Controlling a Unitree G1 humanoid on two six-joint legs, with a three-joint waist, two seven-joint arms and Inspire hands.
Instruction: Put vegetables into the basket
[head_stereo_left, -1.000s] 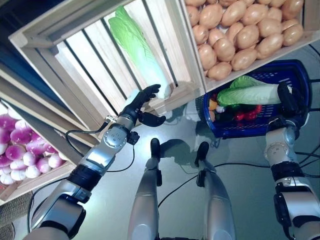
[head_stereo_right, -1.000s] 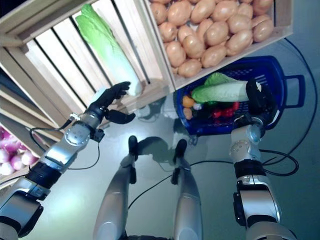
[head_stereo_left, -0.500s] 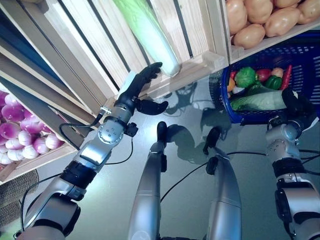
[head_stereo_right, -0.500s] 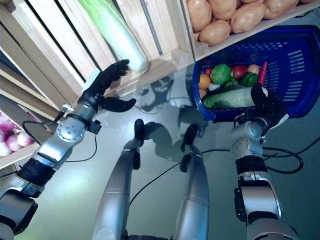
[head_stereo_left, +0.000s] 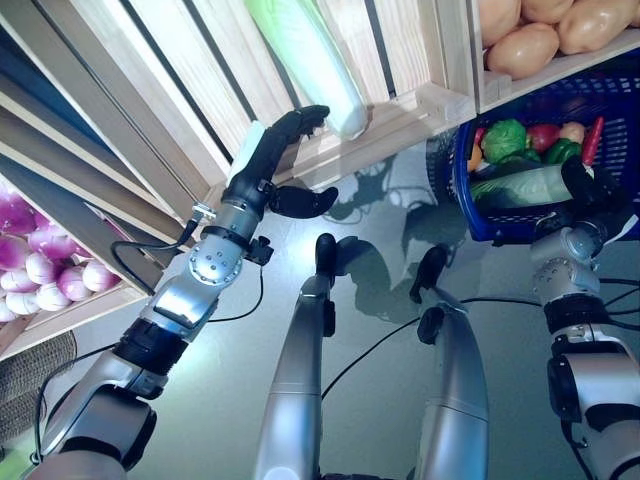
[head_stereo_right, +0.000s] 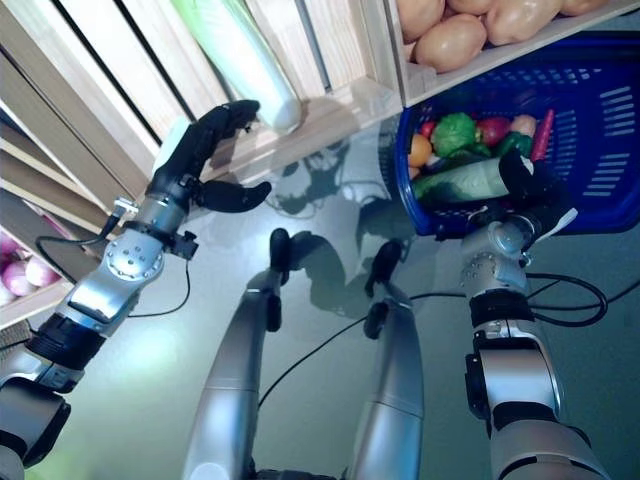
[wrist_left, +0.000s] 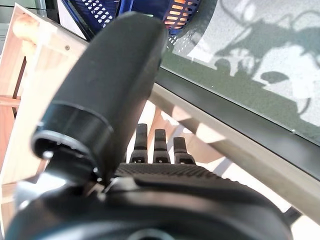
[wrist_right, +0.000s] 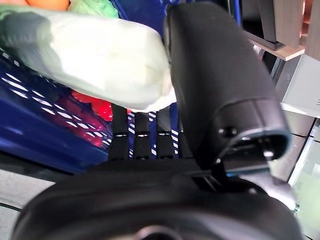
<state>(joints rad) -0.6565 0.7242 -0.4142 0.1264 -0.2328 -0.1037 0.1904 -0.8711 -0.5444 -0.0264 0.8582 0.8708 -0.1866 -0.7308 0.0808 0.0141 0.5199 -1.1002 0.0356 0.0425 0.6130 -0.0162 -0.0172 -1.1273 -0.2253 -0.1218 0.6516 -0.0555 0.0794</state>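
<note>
The blue basket (head_stereo_right: 600, 150) stands on the floor under the wooden stand. My right hand (head_stereo_left: 586, 190) is at the basket's near rim, thumb and fingers closed on the white end of a long napa cabbage (head_stereo_left: 520, 187), which lies across the vegetables inside. The right wrist view shows that cabbage (wrist_right: 90, 55) between thumb and fingers. In the basket lie a green leafy vegetable (head_stereo_right: 456, 132), red ones and an orange one. My left hand (head_stereo_left: 262, 170) is open, fingers straight, its tips just left of the white end of another napa cabbage (head_stereo_left: 310, 60) in the slatted crate.
The wooden stand's slatted crate (head_stereo_left: 200, 90) slopes above my left hand, its front lip (head_stereo_left: 400, 115) right by the fingertips. A crate of potatoes (head_stereo_left: 540, 40) overhangs the basket. A lower shelf with purple-white vegetables (head_stereo_left: 40, 270) stands to the left.
The camera has tilted down. My right hand has lowered the cabbage from above the basket's rim down onto the vegetables inside. My left hand stays raised by the crate's cabbage.
</note>
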